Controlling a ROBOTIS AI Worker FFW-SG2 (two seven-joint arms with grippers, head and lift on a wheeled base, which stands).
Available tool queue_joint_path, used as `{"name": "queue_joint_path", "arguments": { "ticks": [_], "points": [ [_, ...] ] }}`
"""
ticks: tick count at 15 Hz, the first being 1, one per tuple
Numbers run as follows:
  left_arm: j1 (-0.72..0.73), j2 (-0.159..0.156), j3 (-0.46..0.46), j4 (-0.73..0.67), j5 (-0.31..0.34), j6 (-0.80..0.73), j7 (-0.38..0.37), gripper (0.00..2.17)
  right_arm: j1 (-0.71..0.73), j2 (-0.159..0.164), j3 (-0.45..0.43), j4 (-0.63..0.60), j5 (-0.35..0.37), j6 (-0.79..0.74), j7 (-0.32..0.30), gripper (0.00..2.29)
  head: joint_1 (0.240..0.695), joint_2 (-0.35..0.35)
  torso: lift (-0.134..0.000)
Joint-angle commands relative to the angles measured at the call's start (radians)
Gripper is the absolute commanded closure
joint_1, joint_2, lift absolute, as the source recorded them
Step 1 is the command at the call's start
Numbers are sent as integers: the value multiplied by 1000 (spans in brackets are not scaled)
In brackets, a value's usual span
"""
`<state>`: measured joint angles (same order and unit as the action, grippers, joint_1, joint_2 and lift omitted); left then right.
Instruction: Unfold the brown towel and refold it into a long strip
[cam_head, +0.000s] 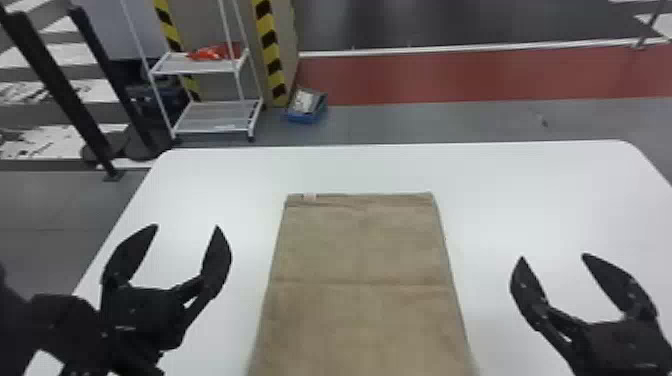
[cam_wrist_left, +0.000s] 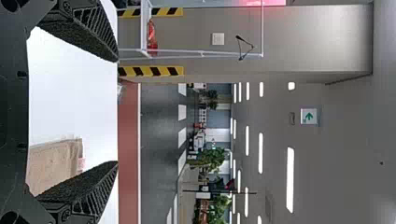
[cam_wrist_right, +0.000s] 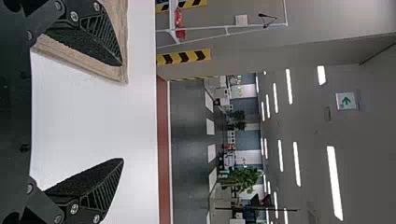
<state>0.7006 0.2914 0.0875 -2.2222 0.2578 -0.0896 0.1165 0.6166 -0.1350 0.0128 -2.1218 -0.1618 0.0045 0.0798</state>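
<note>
Towel (cam_head: 362, 250) flat mid-table (cam_head: 530, 175), running toward robot — room for folding. Left gripper (cam_head: 187, 227) and right gripper (cam_head: 552, 257) flank it, both wide and empty — likely spread to take its side edges.

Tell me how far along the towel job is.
Unfolding looks mostly done: the towel lies flat on the table, a crease running across it. Its near end is cut off by the head view, so I can't confirm it is fully open. Nothing is in hand: the left gripper and right gripper are open, one either side. The refold seems left to do, since the towel lies broad, not as a strip.
</note>
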Motion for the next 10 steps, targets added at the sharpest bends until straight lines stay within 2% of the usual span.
{"name": "queue_joint_path", "arguments": {
  "ticks": [1,10],
  "points": [
    [-6,2,-2,6,0,0,0,107,0,0,-2,0,-1,1,0,171,695,117,-123],
    [-58,8,-18,65,3,12,0,103,-34,2,-7,59,2,-2,0,191,695,112,-123]
  ]
}}
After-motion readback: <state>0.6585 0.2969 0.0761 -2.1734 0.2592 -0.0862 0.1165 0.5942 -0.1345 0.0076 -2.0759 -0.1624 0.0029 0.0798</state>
